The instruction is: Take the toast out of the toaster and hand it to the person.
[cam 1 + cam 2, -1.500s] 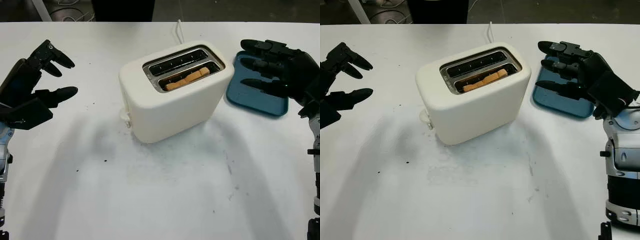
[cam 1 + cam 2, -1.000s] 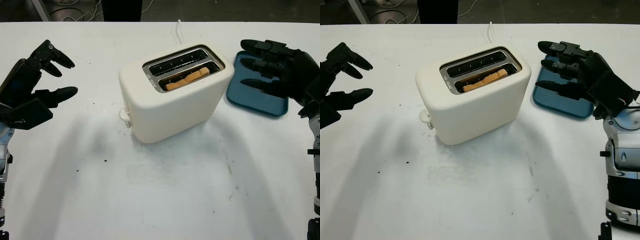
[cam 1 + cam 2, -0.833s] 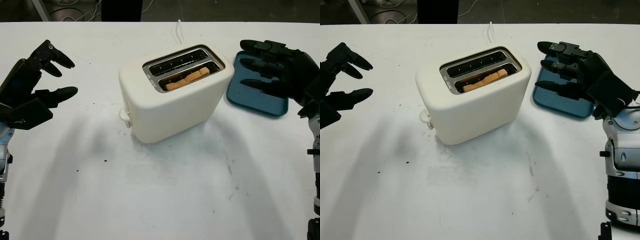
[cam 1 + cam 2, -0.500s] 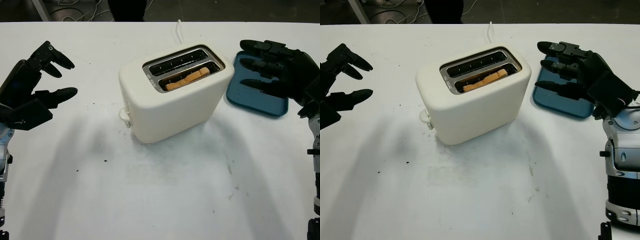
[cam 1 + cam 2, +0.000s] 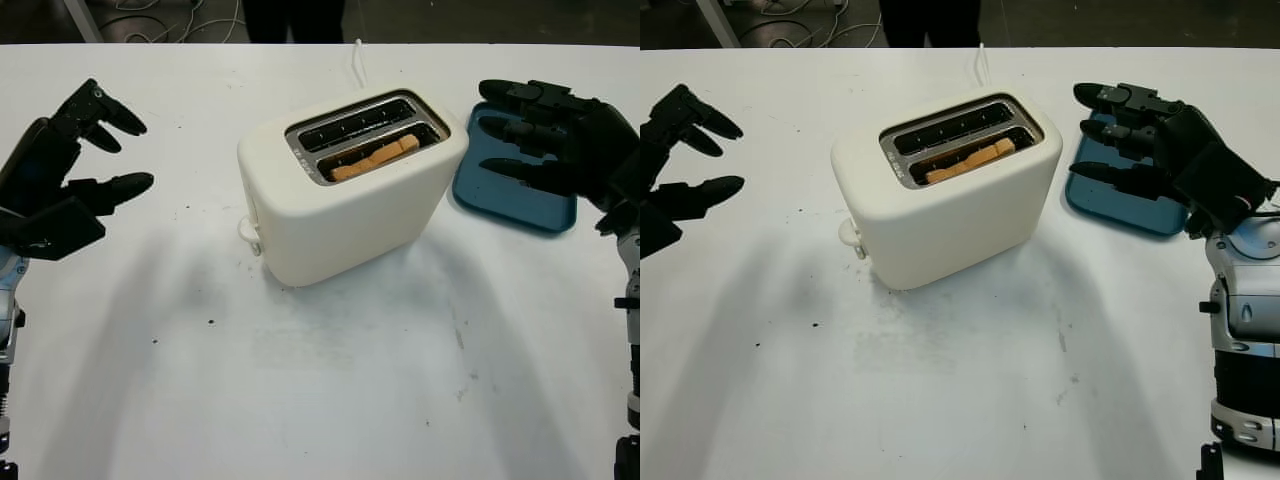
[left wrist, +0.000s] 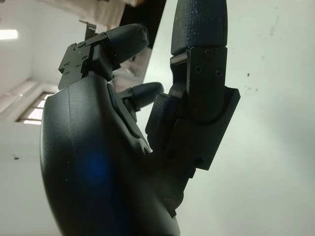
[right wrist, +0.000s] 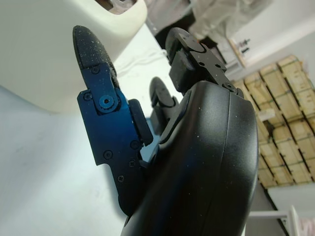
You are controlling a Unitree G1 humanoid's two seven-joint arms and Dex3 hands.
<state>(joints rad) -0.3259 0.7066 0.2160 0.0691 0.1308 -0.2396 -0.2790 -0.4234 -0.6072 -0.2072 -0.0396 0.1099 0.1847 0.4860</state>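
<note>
2 black robot hands, both open and holding nothing: left hand point(image 5: 62, 170) at the left edge of the white table point(image 5: 330, 390), well apart from the toaster; right hand point(image 5: 560, 150) at the right, above a blue tray point(image 5: 510, 205). 1 cream toaster point(image 5: 350, 195) at centre, toast point(image 5: 375, 160) in its near slot. Person point(image 5: 295, 18) at the far edge.

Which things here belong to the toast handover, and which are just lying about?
Job: toast in the toaster; left hand and right hand, both open; person beyond the table.
Lying about: blue tray, white cable.
</note>
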